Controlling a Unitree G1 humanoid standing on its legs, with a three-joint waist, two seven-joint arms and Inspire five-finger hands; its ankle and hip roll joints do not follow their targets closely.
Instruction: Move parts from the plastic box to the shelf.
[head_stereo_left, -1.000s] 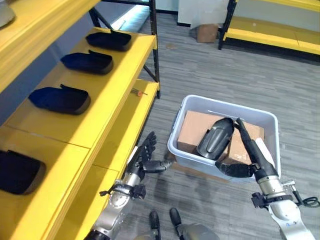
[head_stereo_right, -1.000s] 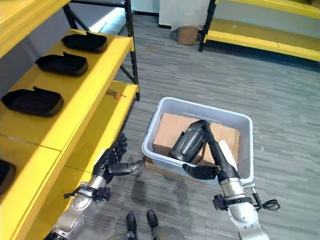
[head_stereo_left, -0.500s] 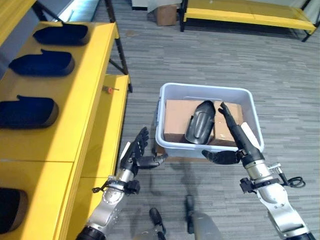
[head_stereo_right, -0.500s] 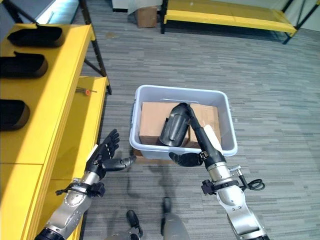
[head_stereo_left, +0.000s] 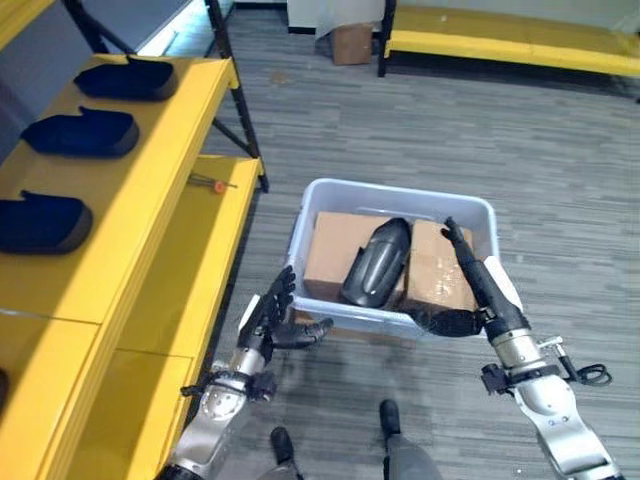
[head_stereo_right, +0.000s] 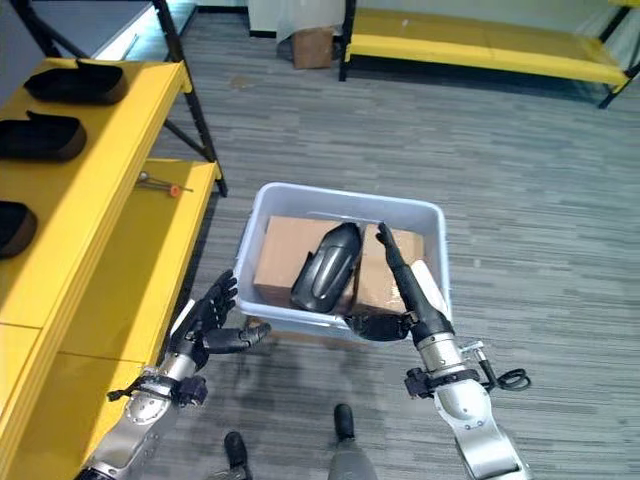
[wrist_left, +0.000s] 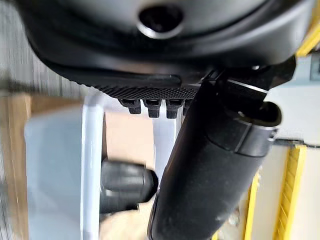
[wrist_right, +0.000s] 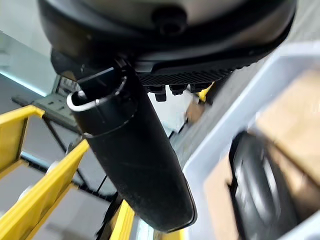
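Down on the grey floor (head_stereo_left: 560, 160), a pale plastic box (head_stereo_left: 330, 200) with two brown cardboard boxes (head_stereo_left: 335, 255) inside, side by side; on top of them, a dark curved part (head_stereo_left: 375, 262), lying tilted across the gap between the two; not held by either hand.

Right hand (head_stereo_left: 478, 290) over the box's near right corner, fingers straight and stretched out, pointing into the box just beside the part; thumb stuck out low, by the box's near wall; grasping nothing.

Left hand (head_stereo_left: 270, 318) outside the box, near its near left corner, fingers spread and straight, thumb pointing at the box wall; grasping nothing.

Off to the left, a yellow shelf (head_stereo_left: 150, 170) with four more dark parts (head_stereo_left: 80, 132) in a row on its upper board, well apart from each other; on the lower board, a small screwdriver (head_stereo_left: 212, 183) with an orange tip.

Far back, a small cardboard box (head_stereo_left: 350, 42) on the floor beside another yellow shelf (head_stereo_left: 500, 40).
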